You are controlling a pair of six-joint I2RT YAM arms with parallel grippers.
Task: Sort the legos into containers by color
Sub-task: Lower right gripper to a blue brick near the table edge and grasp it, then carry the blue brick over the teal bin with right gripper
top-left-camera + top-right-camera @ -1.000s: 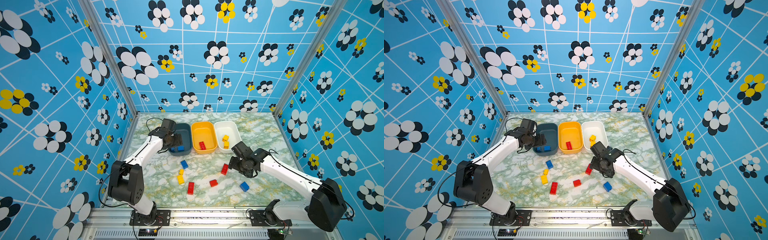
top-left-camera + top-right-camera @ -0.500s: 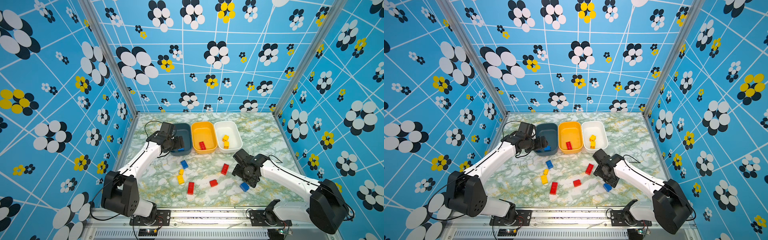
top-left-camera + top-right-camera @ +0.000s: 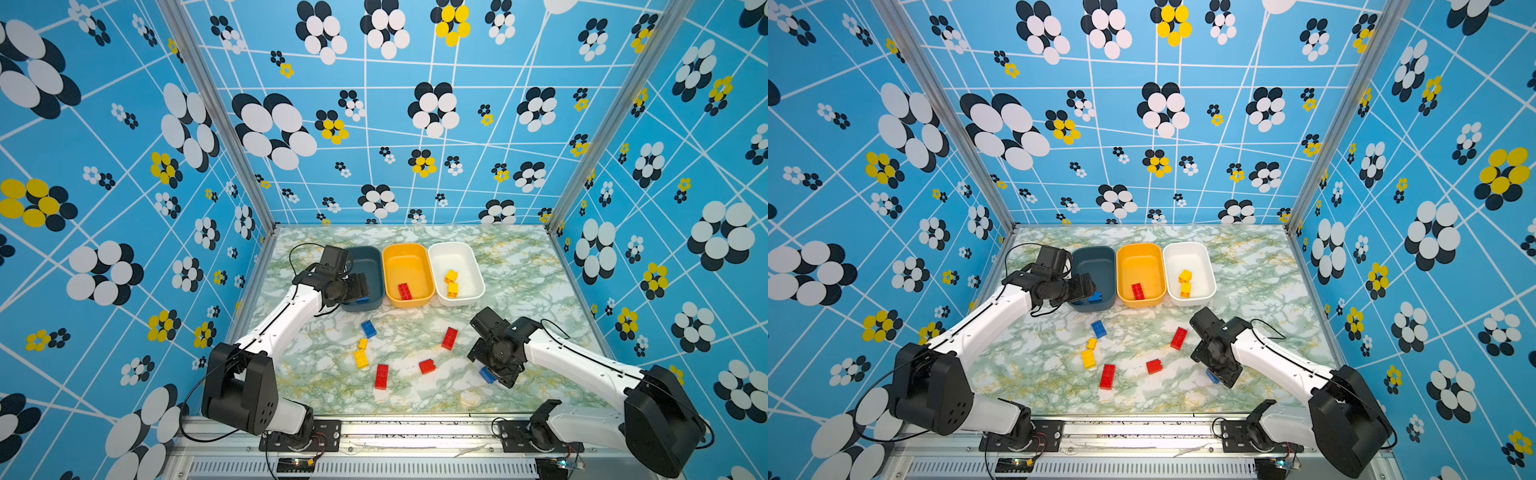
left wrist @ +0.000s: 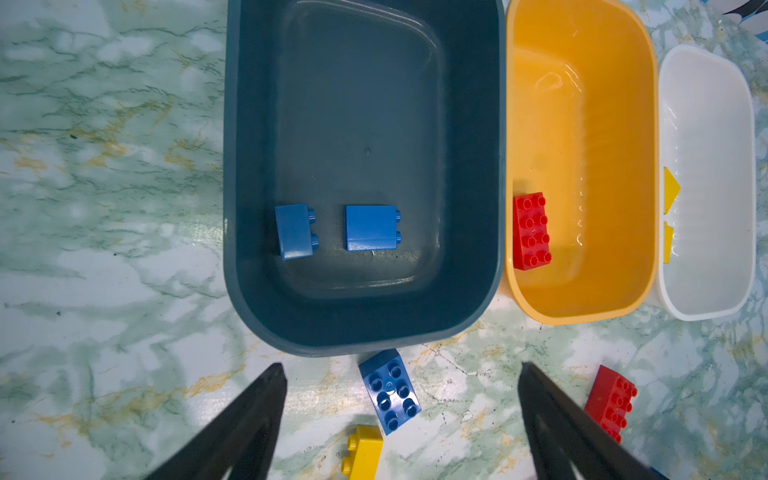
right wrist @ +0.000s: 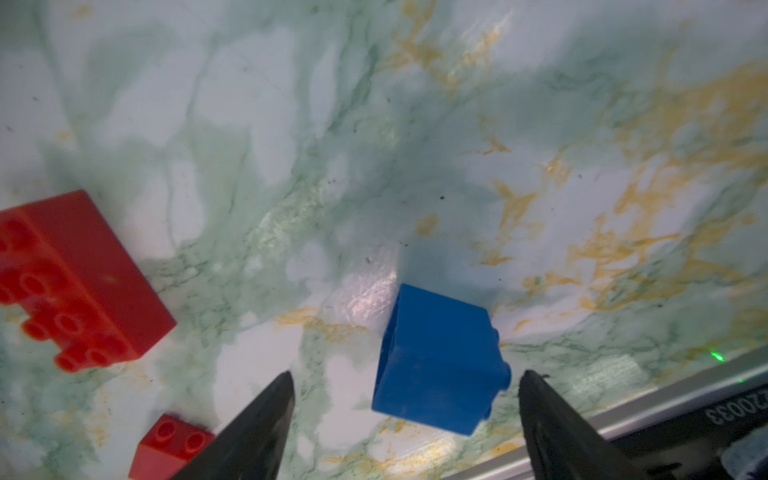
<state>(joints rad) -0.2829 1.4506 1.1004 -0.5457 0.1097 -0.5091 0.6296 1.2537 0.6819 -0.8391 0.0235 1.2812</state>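
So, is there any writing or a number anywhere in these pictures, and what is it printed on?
"20033", roughly: white digits, seen upside down, on a black part beyond the silver metal rail in the right wrist view; the picture's edge cuts off the start.
Red, blue and yellow studded plastic bricks: no readable marking.
Teal, orange and white plastic tubs: none.

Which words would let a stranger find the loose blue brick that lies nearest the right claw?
Start at the marble table, front right, where the right claw hangs open. Under it, framed by its fingers, lies a square blue brick. Unlike the oblong blue brick near the teal tub, it is tipped on its side, studs pointing sideways.
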